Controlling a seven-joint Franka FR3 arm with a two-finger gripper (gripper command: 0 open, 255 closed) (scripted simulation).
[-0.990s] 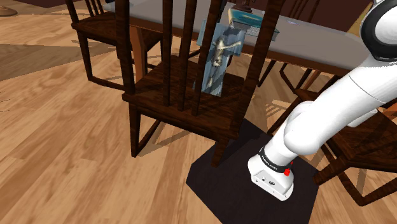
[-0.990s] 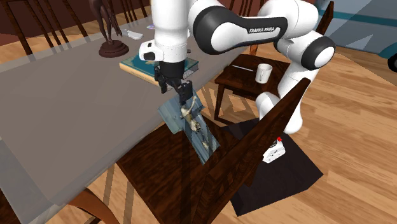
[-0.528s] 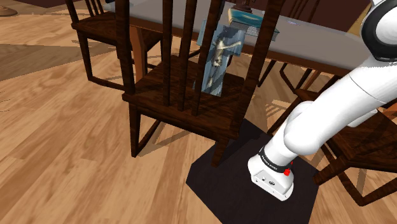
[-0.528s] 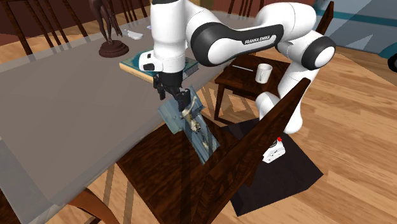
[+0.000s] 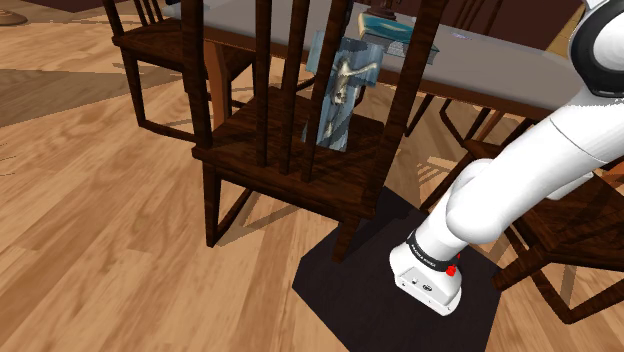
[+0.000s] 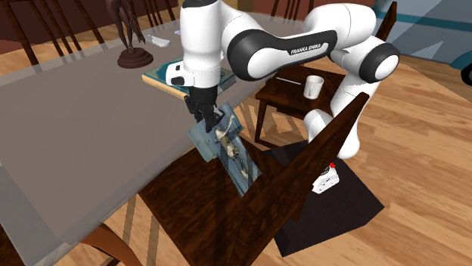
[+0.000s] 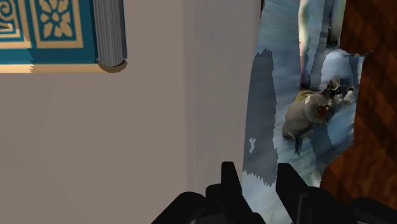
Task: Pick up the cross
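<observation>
Second exterior view: my end effector (image 6: 206, 115) hangs at the table (image 6: 76, 128) edge, just past the corner of the teal book (image 6: 165, 75). It is clamped on the upper end of the cross (image 6: 231, 151). In the wrist view the two fingers of the end effector (image 7: 257, 186) stand a little apart with the pale blue cross (image 7: 299, 114) between them, and the table edge runs close beside them.

The cross is tilted. Its upper end is at the table edge and its lower end is over the seat of the dark chair (image 6: 189, 204). The room here is narrow, with the table edge on one side and the chair's tall back (image 6: 302, 174) on the other. In the shoulder view the cross (image 5: 340, 90) shows between the back's slats. The table surface (image 7: 95, 140) beside the book (image 7: 51, 28) holds a dark statue and a small white item.

Compared with half a second ago, my end effector has come lower onto the cross. The upper end of the cross looks slightly turned, and its lower end looks almost where it was.
</observation>
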